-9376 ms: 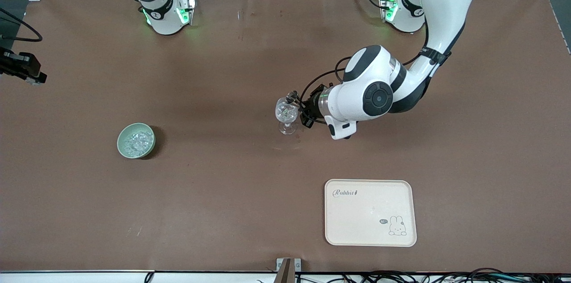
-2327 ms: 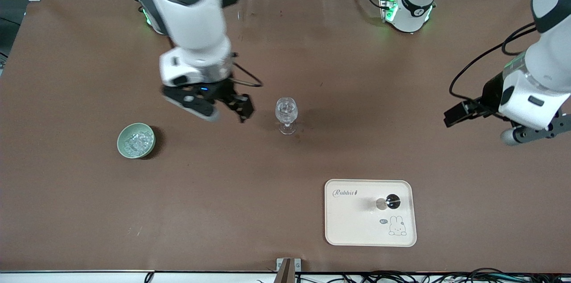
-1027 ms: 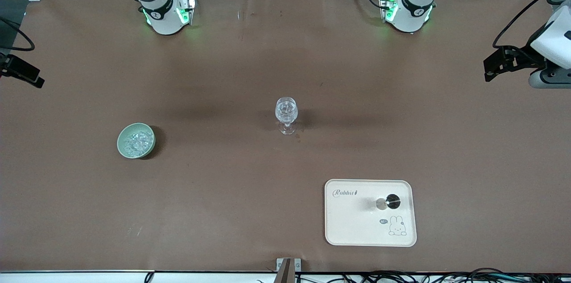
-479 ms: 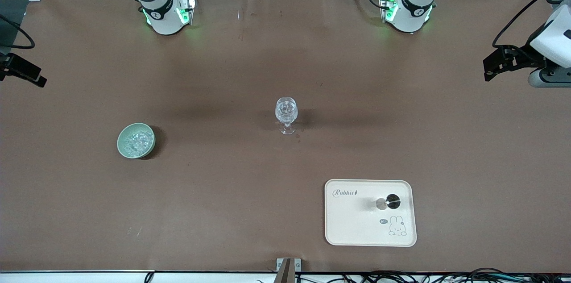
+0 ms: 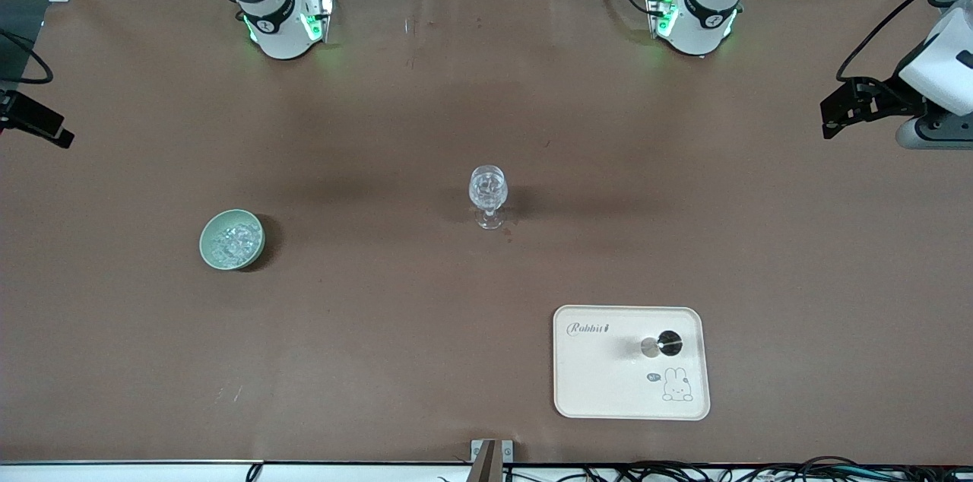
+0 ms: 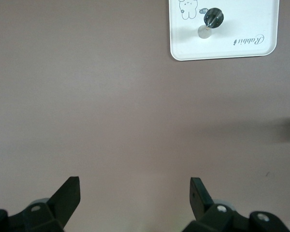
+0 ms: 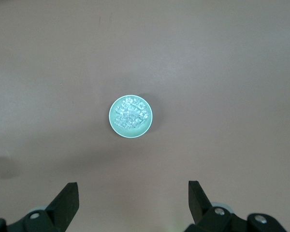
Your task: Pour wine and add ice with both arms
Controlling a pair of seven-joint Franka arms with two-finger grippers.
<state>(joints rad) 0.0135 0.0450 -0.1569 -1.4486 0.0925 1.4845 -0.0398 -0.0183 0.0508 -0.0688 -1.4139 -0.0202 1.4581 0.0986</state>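
A clear stemmed glass (image 5: 487,195) stands upright mid-table; its bowl glitters and I cannot tell what is in it. The ice (image 5: 232,240) lies in a pale green bowl (image 5: 204,239) toward the right arm's end; the right wrist view also shows the ice (image 7: 130,116) in the bowl (image 7: 111,116). My right gripper (image 5: 61,136) hangs open and empty at that end's table edge, as the right wrist view (image 7: 133,198) shows. My left gripper (image 5: 830,117) is open and empty over the left arm's end, which the left wrist view (image 6: 134,195) shows.
A cream tray (image 5: 600,375) with a rabbit print lies nearer the front camera than the glass, toward the left arm's end. A small dark round-topped object (image 5: 669,343) stands on it. The left wrist view also shows the tray (image 6: 241,24) and the object (image 6: 213,17).
The left arm left the glass and drew back to its end of the table. The dark object appeared on the tray. The right arm came near the glass, then drew back to its edge.
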